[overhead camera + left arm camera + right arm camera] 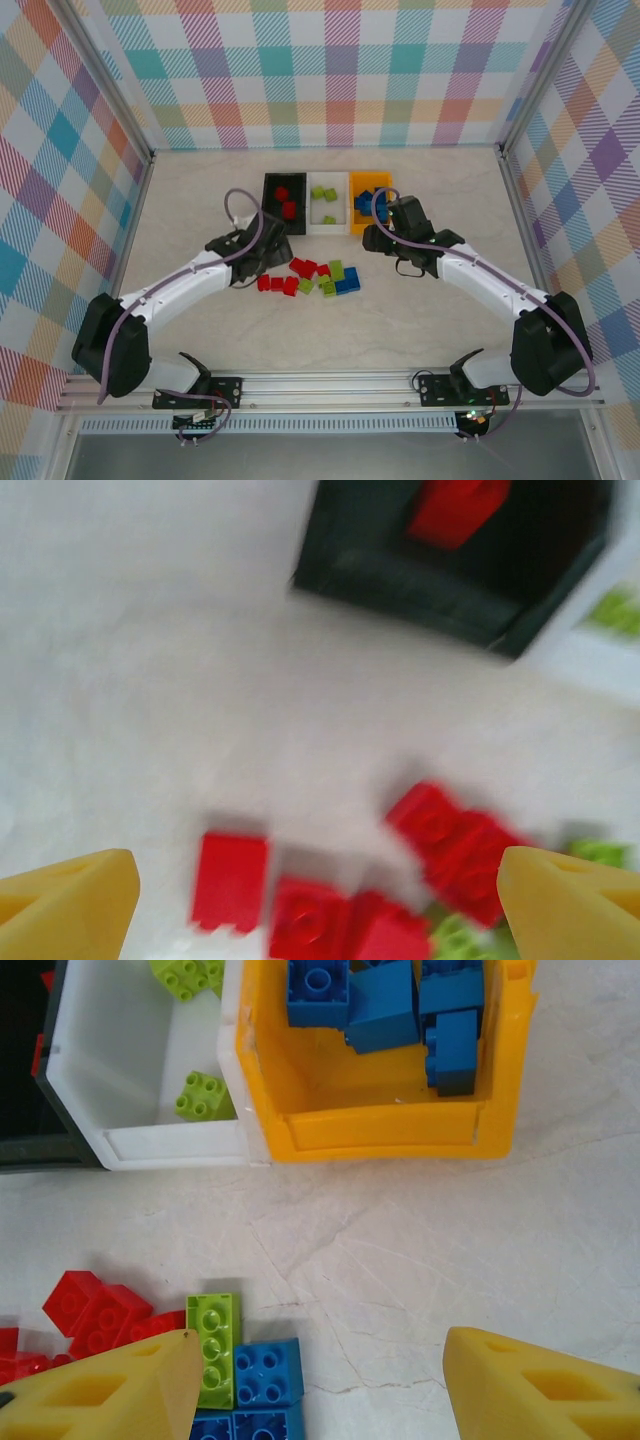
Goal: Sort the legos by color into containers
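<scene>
Three containers stand side by side at the back: black [272,213], white [326,226] and orange-yellow [371,228]. Red legos [287,201] lie in the black one, lime green [322,194] in the white, blue [385,1005] in the orange-yellow [380,1125]. Loose red [280,283], green [335,270] and blue [348,283] legos lie in front. My left gripper [318,880] is open just above the loose red bricks [230,880], holding nothing. My right gripper [320,1360] is open over bare table before the orange-yellow container, with a lime brick [214,1348] and a blue brick [268,1372] by its left finger.
The black container [420,590] lies ahead of the left gripper, holding a red brick [458,508]. Aluminium posts and checkered walls [340,70] enclose the table on three sides. Bare table stretches to the left and right of the pile.
</scene>
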